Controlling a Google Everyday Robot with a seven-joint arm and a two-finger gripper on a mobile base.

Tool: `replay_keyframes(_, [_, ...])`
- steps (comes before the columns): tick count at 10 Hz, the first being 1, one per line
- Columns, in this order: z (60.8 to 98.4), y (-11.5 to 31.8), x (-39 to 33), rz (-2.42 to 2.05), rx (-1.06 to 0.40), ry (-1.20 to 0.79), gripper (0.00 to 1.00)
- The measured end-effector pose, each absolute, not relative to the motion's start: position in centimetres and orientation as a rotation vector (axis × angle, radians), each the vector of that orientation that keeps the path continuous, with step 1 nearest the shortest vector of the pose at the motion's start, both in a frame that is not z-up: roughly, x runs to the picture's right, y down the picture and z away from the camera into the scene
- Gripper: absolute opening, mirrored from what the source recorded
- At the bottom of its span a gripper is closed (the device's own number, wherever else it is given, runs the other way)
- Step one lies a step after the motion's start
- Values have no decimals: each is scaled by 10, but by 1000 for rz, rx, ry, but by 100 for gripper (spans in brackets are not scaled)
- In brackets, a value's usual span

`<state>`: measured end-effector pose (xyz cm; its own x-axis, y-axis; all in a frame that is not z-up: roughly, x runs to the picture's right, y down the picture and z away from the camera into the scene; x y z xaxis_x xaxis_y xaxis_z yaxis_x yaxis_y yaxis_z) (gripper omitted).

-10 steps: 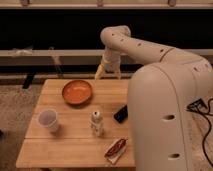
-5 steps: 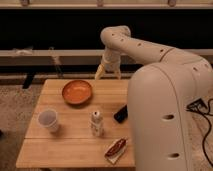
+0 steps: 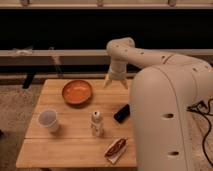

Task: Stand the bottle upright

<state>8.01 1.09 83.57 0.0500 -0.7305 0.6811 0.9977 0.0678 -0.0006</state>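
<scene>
Bottle [image 3: 96,123] stands upright on the table [image 3: 70,146]. I see the gripper [image 3: 115,83] over its far edge, fingers spread, holding nothing

Table [image 3: 65,150]: bowl [image 3: 77,92], cup [image 3: 48,120], bottle [image 3: 97,123], black object [image 3: 121,113], packet [image 3: 115,149]; gripper [image 3: 116,83] above rear edge.

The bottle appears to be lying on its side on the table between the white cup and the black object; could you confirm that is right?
Not quite: the camera view shows the bottle standing upright, cap on top, between the white cup and the black object. The tool hovers open over the table's far edge, away from it.
</scene>
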Motion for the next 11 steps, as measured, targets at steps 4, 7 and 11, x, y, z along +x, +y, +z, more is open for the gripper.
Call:
replay_keyframes(4, [857,81,108,-1232,-680,-538,80])
replay_keyframes(7, [864,112,111,-1125,-733,-509,80])
replay_keyframes(11, [873,130,123,-1040,-702,-525,80])
